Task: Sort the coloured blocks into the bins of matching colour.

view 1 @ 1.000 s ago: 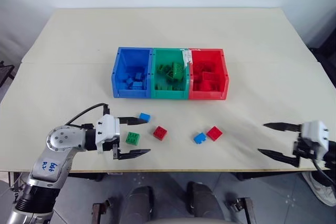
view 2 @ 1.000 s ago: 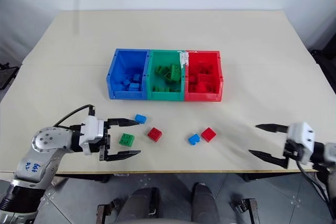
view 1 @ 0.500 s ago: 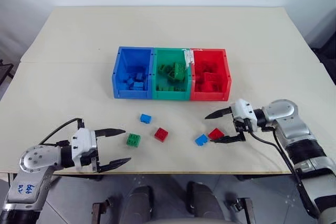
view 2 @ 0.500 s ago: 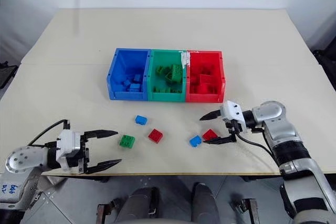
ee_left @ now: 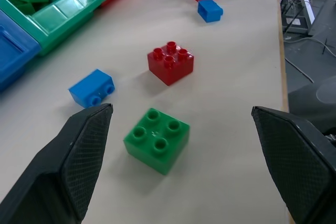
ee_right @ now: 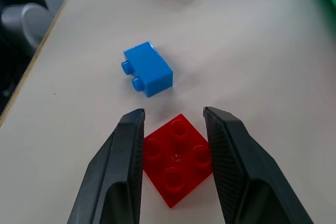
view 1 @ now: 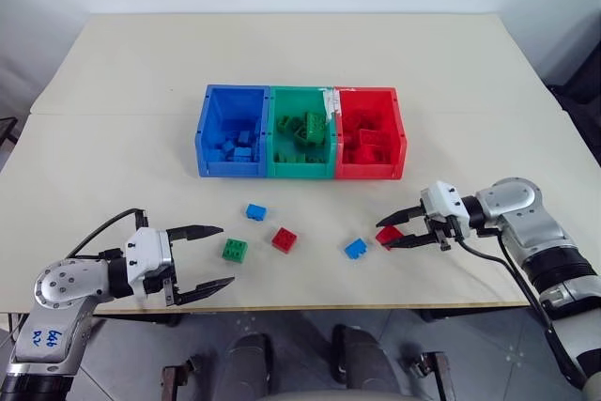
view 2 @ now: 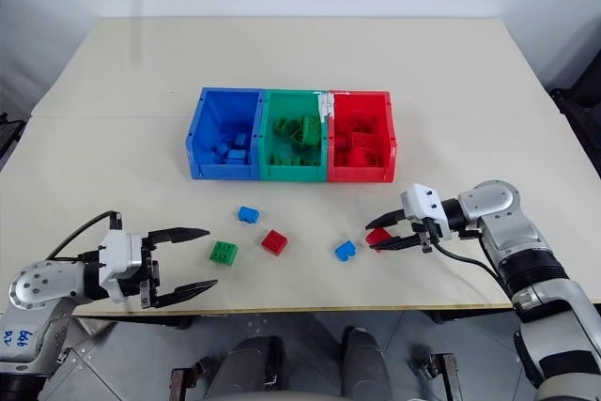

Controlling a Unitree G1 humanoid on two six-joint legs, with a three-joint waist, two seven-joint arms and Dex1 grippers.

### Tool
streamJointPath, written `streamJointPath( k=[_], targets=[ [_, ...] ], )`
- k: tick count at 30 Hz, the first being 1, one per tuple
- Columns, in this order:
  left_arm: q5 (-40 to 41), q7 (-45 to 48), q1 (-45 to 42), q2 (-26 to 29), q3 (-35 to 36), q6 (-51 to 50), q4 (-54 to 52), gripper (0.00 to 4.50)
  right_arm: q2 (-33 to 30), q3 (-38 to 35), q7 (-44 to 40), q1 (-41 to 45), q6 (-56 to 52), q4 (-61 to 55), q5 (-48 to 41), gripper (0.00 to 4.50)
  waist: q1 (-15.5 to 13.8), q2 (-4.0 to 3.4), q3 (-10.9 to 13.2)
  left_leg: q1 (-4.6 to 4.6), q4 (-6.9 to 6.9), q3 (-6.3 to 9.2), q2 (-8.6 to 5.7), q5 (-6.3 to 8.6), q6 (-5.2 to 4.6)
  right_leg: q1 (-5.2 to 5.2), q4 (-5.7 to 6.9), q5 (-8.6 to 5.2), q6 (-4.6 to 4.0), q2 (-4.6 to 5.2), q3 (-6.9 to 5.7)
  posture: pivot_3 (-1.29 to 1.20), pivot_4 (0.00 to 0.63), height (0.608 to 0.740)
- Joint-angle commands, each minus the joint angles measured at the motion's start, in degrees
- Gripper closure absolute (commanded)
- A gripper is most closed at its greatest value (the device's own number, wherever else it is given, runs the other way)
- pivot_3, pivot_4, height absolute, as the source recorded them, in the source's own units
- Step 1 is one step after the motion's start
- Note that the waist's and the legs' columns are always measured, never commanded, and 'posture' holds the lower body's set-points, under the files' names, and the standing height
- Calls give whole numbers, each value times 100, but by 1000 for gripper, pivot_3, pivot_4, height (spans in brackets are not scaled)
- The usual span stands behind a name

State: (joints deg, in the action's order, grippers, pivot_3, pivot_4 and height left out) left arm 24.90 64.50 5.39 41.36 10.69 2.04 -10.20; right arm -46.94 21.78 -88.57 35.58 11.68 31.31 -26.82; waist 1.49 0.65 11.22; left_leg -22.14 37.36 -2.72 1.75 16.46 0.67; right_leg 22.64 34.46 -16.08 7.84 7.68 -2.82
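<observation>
Between the right claw's (ee_right: 173, 124) fingers, red block (ee_right: 177, 158)

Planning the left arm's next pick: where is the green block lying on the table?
In the left eye view the green block lies on the table's near left, just ahead of the left gripper, with a red block beside it.

A pale beige flat-topped table (view 1: 131, 110) is carrying three joined open-topped plastic bins (view 1: 300, 169) in a row near its middle, blue, green and red from the robot's left (each with bricks of its own colour inside). Five small studded plastic bricks are lying on the bare top nearer the front edge: a blue brick (view 1: 256, 211), a green brick (view 1: 235, 250), a red brick (view 1: 285, 239), a second blue brick (view 1: 355, 249) and, just beside that one, a second red brick (view 1: 387, 235).
</observation>
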Motion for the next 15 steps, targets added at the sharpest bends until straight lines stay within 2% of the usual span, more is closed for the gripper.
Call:
streamJointPath(
  k=[1,7,15],
  targets=[
    [-14,2,-89,-23,-25,104,13,0,-206,-181,-393,11,-588,-447,-190,2401,0,-1,1,-2,-1,-3,1,1,1,4,0,0,0,0,0,0,150,740],
    [5,48,-135,-10,-76,97,-30,0,-294,36,-393,217,-130,-398,-162,433,11,-7,4,-3,-2,-26,0,12,12,18,-1,-2,-4,-14,-2,0,150,740],
    [-31,167,-302,-31,-333,89,-105,0,-149,945,-393,723,874,619,252,433,5,-10,6,-5,-1,-45,1,16,14,32,1,-3,-5,-15,-1,0,150,740]
  ],
)
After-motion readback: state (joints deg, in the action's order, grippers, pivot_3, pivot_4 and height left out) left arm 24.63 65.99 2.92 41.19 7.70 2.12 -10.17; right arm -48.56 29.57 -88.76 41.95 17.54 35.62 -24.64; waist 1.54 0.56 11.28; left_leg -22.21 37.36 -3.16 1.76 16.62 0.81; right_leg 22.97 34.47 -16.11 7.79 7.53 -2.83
